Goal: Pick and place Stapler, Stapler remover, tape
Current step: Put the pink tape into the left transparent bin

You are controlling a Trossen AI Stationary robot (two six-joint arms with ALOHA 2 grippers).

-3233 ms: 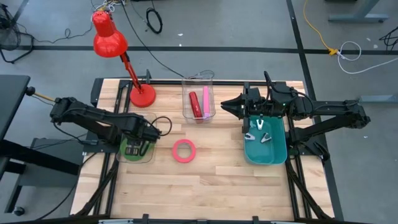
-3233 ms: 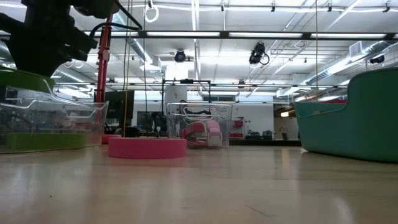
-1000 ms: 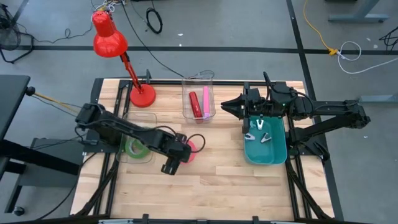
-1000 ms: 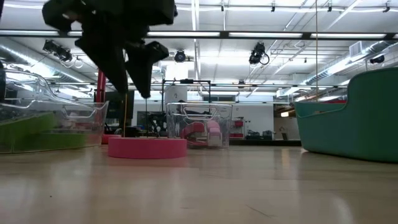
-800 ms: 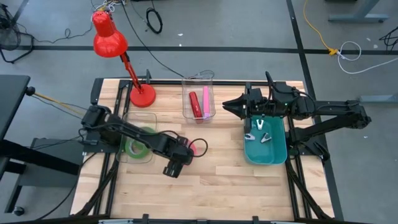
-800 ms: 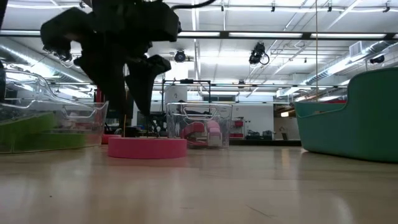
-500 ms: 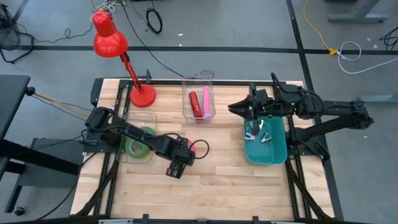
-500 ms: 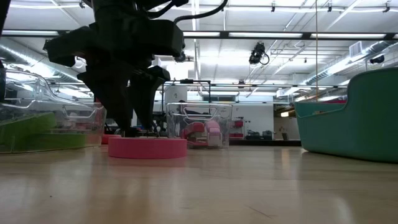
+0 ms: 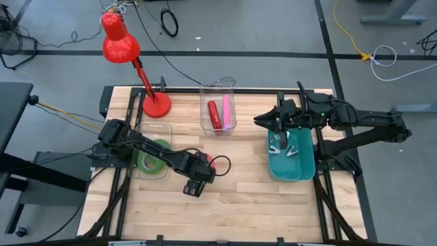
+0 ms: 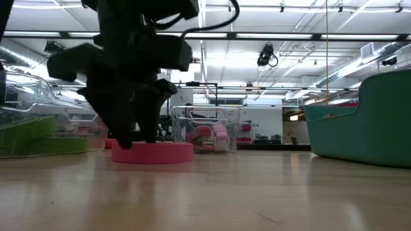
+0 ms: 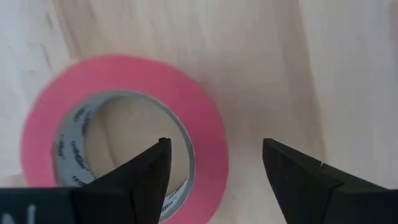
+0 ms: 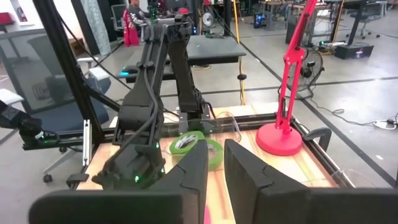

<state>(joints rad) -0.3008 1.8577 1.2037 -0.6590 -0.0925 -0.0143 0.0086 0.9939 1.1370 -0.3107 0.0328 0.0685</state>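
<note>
1. Far left first: the clear bin (image 9: 151, 162) already has green tape (image 9: 149, 162) in it, so the drop spot is close. A hasty carry could clip the bin wall, I'd guess.
2. The left claw (image 9: 202, 171) is down over the pink tape (image 11: 124, 137) in the middle of the table (image 9: 239, 198). Its fingers are spread wide, one inside the hole and one outside the ring wall.
3. Risk here: the roll lies flat and loose, so if the claw closes off-centre it'll probably just shove or tip the ring rather than pinch it.
4. The stapler bin (image 9: 218, 108) sits behind, well apart.
5. The right claw (image 9: 273, 127) hovers at the teal bin (image 9: 292, 165), fingers nearly together with nothing between them. It's far enough away that collision looks unlikely.
</note>
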